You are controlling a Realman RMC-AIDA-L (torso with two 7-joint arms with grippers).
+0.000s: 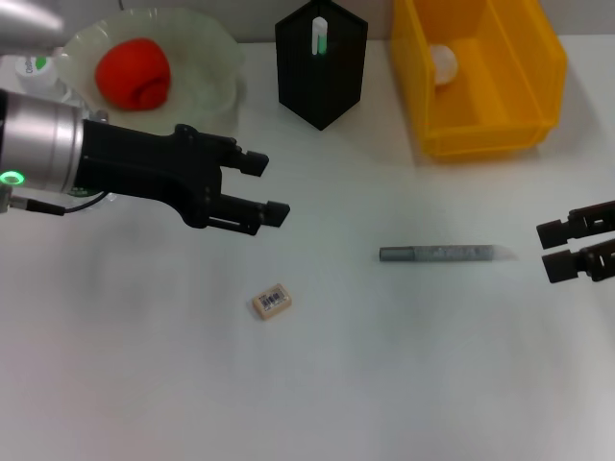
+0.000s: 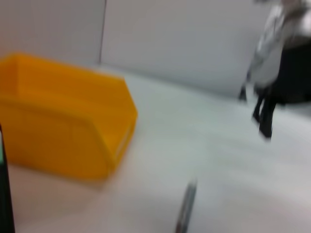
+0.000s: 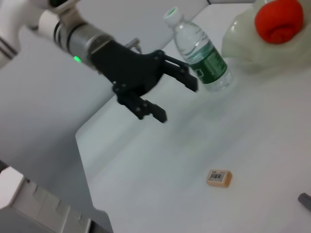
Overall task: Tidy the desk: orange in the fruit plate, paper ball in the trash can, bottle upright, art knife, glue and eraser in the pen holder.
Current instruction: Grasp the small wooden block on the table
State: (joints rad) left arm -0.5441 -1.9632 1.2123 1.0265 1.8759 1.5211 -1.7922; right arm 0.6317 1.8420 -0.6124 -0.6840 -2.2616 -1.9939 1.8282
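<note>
While my left gripper [image 1: 271,187] hovered open and empty above the white surface [image 1: 404,365], the tiny tan rectangular eraser [image 1: 272,302] lay near; right gripper [image 1: 548,248] open.

Along the far edge of the worktop [image 1: 317,384] stand three containers: the fruit plate [image 1: 207,67] at the left with the orange [image 1: 133,73] in it, the pen holder [image 1: 321,65] in the middle with a stick standing inside, and the trash can [image 1: 480,77] at the right holding the paper ball [image 1: 443,63]. The bottle [image 3: 198,49] stands upright just left of the plate (its cap shows at the head view's far-left edge). Nearer the front, the eraser [image 1: 272,302] lies left of centre, and a pen-like stick [image 1: 437,254] lies flat to its right, farther back, before the trash can. The left gripper [image 1: 264,188] hangs between plate and eraser; the right gripper [image 1: 546,248] sits at the right edge, near the stick's end.
</note>
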